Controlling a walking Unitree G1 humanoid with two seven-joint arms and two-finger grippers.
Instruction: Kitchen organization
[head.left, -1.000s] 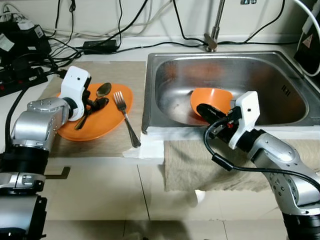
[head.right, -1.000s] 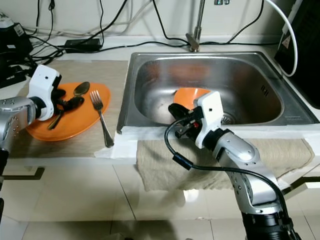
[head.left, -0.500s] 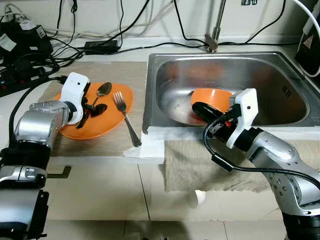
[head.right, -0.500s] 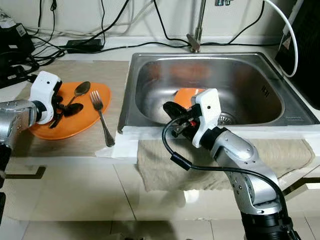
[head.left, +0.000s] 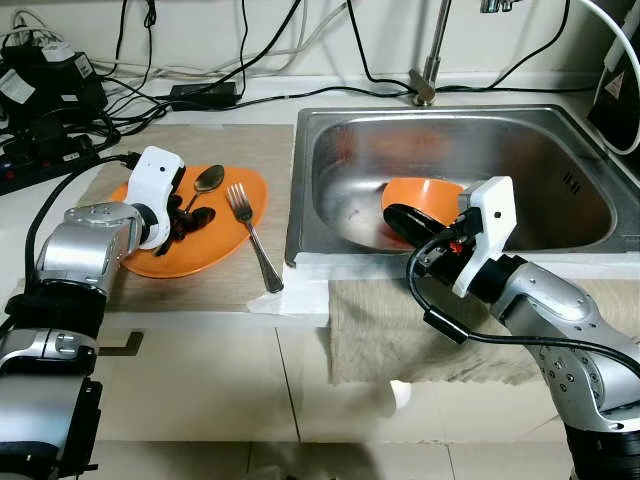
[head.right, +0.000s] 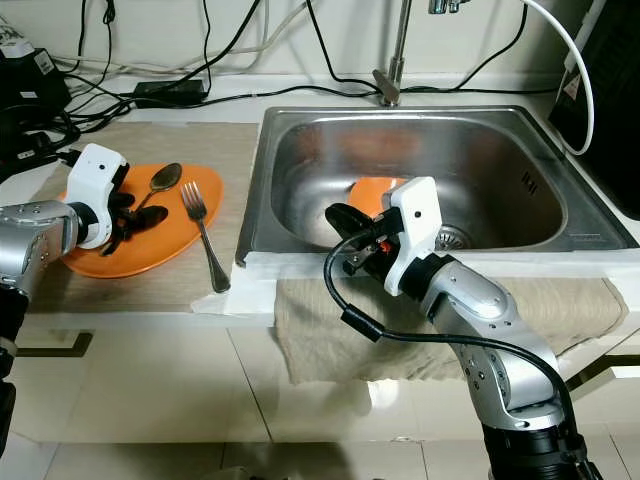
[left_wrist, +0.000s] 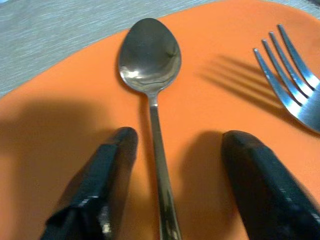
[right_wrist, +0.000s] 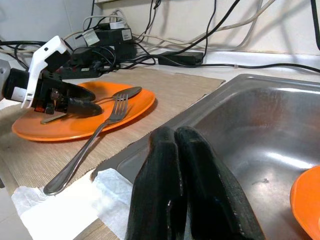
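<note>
An orange plate (head.left: 222, 240) lies on the brown mat left of the sink. A metal spoon (left_wrist: 151, 70) rests on it, and a fork (head.left: 252, 237) leans over its right rim onto the mat. My left gripper (head.left: 186, 214) is open low over the plate, one finger on each side of the spoon's handle (left_wrist: 161, 175). An orange bowl (head.left: 425, 195) sits in the steel sink (head.left: 330, 150). My right gripper (head.left: 408, 221) is shut and empty, hovering at the sink's near edge in front of the bowl.
A tap (head.left: 430, 60) stands behind the sink. Black cables and power adapters (head.left: 60, 90) clutter the counter at the back left. A beige towel (head.left: 400, 330) hangs over the counter front below the sink. White tissue (head.left: 300, 295) lies at the counter edge.
My left gripper has settled lower over the plate, its fingers now straddling the spoon's handle. The right gripper has edged slightly left.
</note>
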